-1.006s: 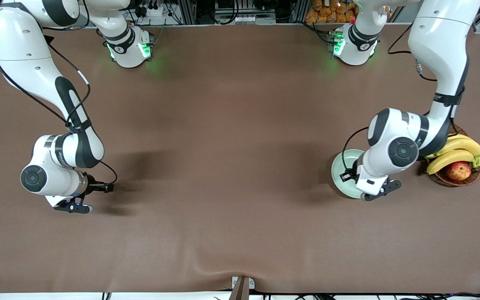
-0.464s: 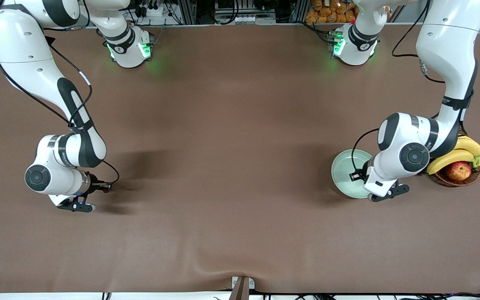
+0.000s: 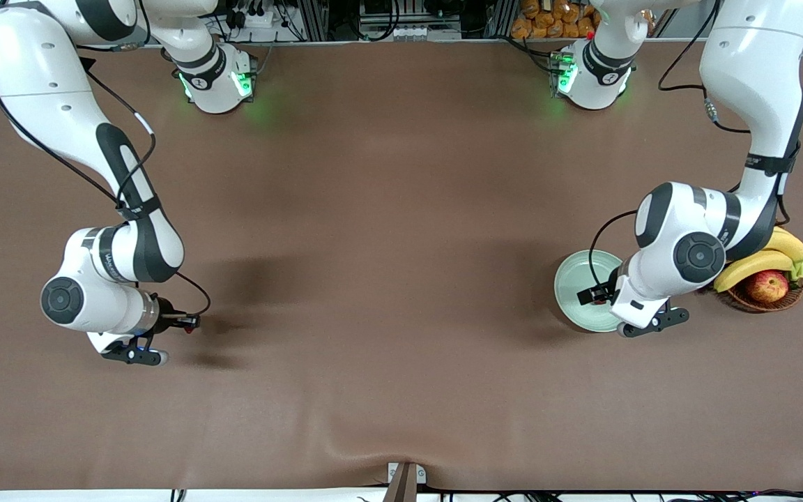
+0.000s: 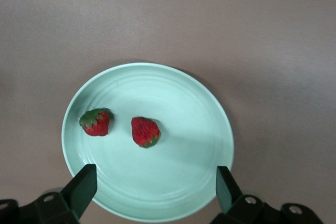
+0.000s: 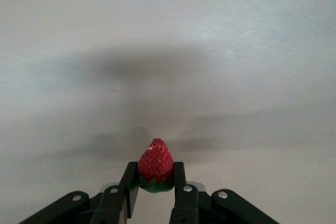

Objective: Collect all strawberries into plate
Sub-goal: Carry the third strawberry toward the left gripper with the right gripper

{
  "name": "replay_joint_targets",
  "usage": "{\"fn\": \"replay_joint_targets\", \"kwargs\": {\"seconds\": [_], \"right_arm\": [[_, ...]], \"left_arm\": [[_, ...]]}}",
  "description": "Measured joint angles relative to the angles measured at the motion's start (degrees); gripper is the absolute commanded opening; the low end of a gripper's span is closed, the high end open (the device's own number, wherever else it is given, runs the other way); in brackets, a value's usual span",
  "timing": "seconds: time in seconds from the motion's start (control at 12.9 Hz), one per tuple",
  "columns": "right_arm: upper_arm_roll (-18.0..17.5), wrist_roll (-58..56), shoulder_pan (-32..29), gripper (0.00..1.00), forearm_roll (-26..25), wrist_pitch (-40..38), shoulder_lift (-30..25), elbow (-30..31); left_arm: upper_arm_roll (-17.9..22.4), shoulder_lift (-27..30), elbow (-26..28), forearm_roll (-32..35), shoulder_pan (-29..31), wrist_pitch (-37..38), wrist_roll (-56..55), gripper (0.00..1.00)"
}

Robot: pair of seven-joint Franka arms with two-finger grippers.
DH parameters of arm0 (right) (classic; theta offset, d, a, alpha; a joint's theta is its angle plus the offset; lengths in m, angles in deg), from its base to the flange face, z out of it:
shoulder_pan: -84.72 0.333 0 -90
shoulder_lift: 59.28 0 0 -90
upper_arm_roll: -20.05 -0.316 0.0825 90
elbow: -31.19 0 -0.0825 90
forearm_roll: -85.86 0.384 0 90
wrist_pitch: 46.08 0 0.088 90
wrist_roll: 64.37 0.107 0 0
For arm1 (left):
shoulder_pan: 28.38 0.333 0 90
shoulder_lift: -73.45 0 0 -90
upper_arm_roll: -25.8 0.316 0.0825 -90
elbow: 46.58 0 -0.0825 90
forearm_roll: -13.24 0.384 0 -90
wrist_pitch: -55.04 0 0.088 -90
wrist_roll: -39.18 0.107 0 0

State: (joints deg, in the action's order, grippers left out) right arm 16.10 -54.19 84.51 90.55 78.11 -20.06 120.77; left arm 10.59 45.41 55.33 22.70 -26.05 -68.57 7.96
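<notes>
Gripping one strawberry, the right claw hangs over the table; left claw gapes above the plate.

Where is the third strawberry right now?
Right wrist view: the strawberry is pinched in the right gripper, over bare table at the right arm's end.

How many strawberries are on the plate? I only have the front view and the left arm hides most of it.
Observer: Two strawberries lie on the plate, apart from each other.
Operator: Is the left gripper holding anything?
Observer: No, the left gripper is over the plate, its fingers open and empty.
Operator: And the third berry?
Observer: The right gripper is shut on the third strawberry, over the table at the right arm's end.
</notes>
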Motion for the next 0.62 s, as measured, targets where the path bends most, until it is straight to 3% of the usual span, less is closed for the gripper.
{"fn": "replay_joint_targets", "kwargs": {"seconds": [0.23,0.62], "right_arm": [[-0.23,6.38,3.0,0.03,5.85,-3.86,-0.03,-3.96],[-0.7,27.6,13.62,0.02,10.05,-3.76,0.01,-6.86]], "left_arm": [[-1.93,1.9,-0.11,-0.36,-0.04,1.04,-0.59,1.0],[-3.1,2.57,0.0,-1.77,-0.06,1.43,-0.69,1.0]]}}
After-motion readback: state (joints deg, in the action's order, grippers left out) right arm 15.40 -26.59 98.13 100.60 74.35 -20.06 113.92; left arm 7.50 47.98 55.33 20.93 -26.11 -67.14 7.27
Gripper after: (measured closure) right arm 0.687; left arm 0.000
